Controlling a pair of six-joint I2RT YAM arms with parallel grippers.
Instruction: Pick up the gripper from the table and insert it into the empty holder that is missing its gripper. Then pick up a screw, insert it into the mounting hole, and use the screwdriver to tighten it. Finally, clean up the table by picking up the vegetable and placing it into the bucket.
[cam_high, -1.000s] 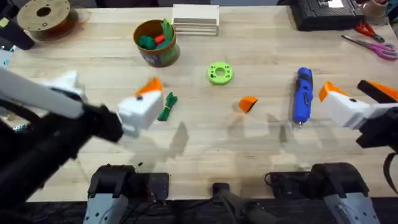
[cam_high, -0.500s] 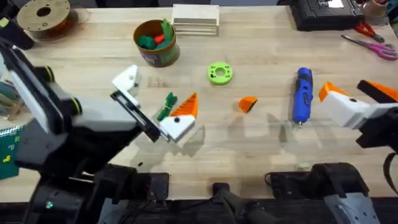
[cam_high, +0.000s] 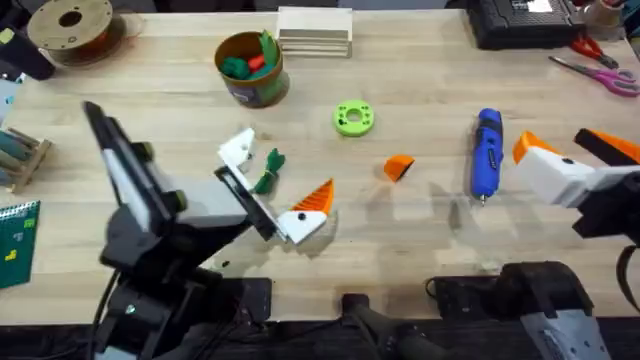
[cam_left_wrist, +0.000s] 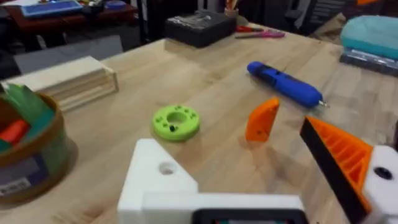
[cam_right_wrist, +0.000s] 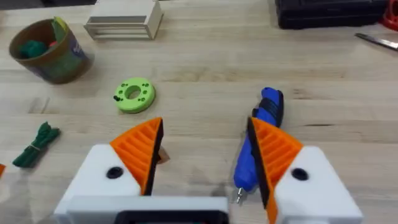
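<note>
Orange plastic, the loose gripper (cam_high: 399, 168) is lying on the pale wooden table (cam_high: 420, 70) near the middle, with bare boards on every side of it; from the left wrist it is standing as a small wedge (cam_left_wrist: 262, 119) between the green ring-shaped disc (cam_left_wrist: 176, 121) and the blue screwdriver (cam_left_wrist: 285, 83). The screwdriver (cam_high: 486, 153) is resting just to its right, its bit pointing toward the near edge. The left gripper (cam_high: 270, 188) is hanging low over the table to the wedge's left, jaws released and holding nothing: one side is the bare white holder (cam_high: 237, 150), the other a white block with an orange finger (cam_high: 312, 198). The dark green vegetable (cam_high: 269, 171) is lying between those two jaws. The right gripper (cam_high: 575, 152) is hovering at the right edge, just beside the screwdriver, spread wide and empty, with both orange fingers (cam_right_wrist: 142, 149) showing. Farther back, the bucket (cam_high: 250, 68) is sitting with toy pieces inside it, next to a light wooden box (cam_high: 314, 31). A spool (cam_high: 70, 25) is occupying the far left corner, and scissors (cam_high: 596, 68) and a black case (cam_high: 525, 20) are crowding the far right.
</note>
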